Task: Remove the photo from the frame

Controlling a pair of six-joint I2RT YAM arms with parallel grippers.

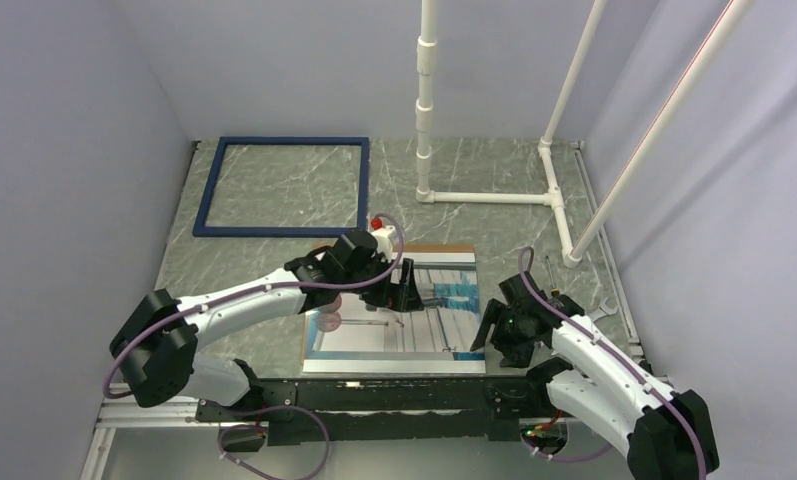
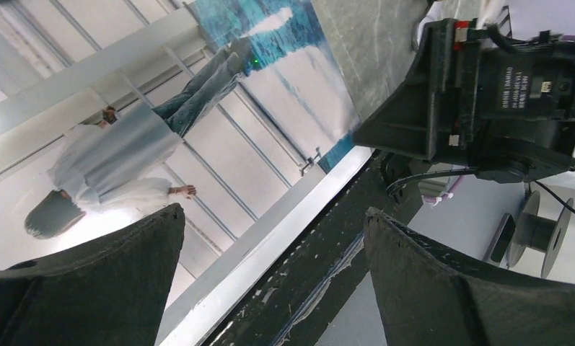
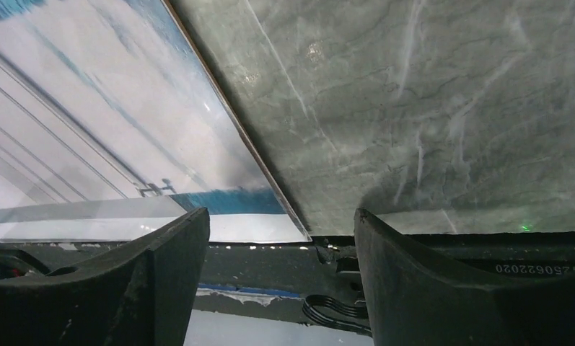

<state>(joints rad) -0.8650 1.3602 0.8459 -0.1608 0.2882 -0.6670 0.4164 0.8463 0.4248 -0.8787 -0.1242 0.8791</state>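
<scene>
Photo (image 1: 424,340) lies flat at the near edge of the table (image 1: 514,200), well apart from the frame (image 1: 274,231). Left gripper (image 2: 272,213) over it, right gripper (image 3: 281,214) by its corner — both wide, empty. Risk: a fingertip snags the corner and the print skids off.

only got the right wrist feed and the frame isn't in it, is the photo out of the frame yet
Observer: Yes. The frame lies empty at the far left of the table, well apart from the photo.
Operator: ok where's the left arm
Observer: The left gripper is over the middle of the photo, jaws open and holding nothing.
Operator: anything else out there i should know about
Observer: A white pipe stand rises from the far right of the table, beyond the photo.
</scene>
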